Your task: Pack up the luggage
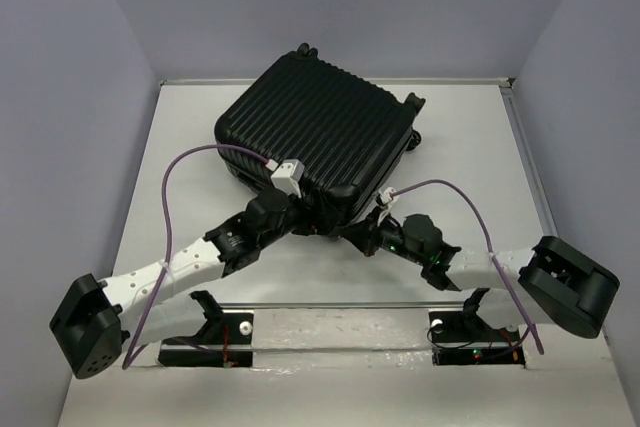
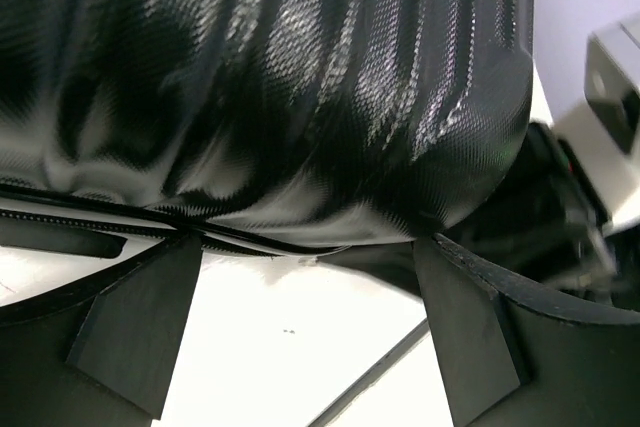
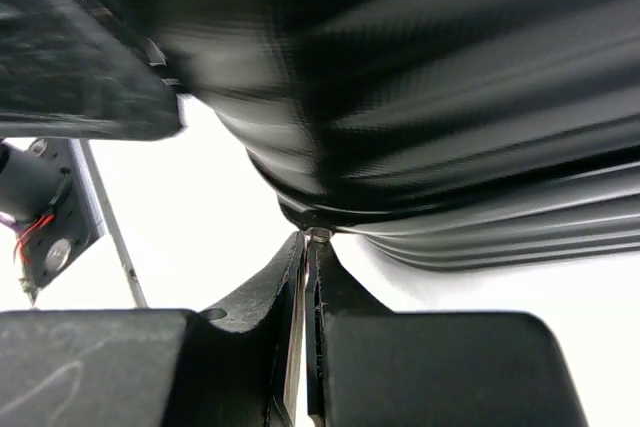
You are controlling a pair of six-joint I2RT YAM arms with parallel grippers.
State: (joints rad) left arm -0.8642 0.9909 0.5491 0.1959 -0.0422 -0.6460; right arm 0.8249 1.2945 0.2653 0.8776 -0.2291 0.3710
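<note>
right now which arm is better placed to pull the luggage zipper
Right, probably: the right gripper looks shut on a small metal tab at the edge of the luggage, while the left gripper sits open beside it.

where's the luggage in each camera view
top external: the luggage sits mid-width on the table, toward the far edge.
left wrist: the luggage fills the upper half, above the open left hand.
right wrist: the luggage fills the top and right, above the right hand, shut on a small metal tab.
shared landmark: the luggage's near rounded corner, where both hands meet.
</note>
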